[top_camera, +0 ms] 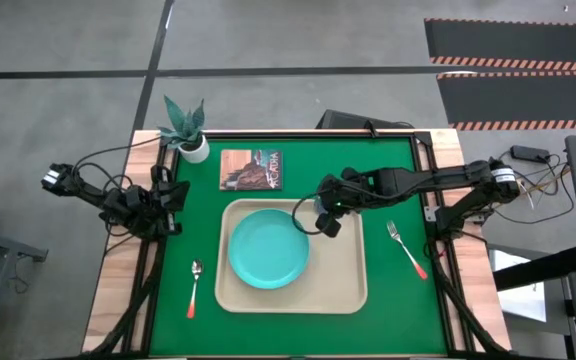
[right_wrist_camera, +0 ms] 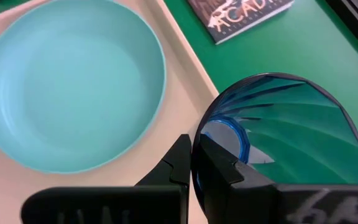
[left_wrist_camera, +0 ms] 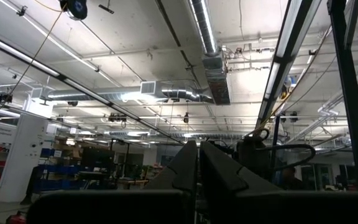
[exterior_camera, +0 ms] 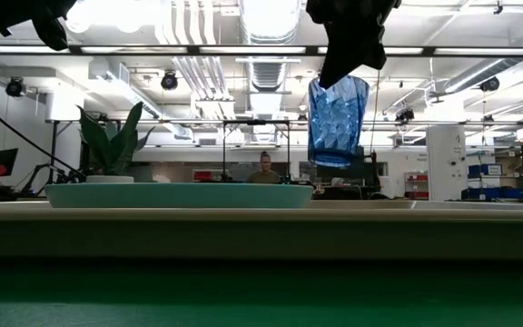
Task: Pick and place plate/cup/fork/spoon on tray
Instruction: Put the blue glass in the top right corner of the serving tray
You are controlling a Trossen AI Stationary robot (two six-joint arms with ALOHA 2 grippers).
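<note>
Low view shows you the right gripper, top cut off, pinching the cup's rim, cup hanging above the tray. Left gripper: fingers pressed together, empty.

1. High view: set above, looking straight down on the whole table, both arms and surrounding floor.
2. Low view: at table-top height, level across the green surface into the room; shares the plate, cup and plant with the high view.
3. Left wrist view: tilted upward at the ceiling; table out of sight.
4. Right wrist view: close, facing down on the tray, sharing plate, cup and card with the high view.
</note>
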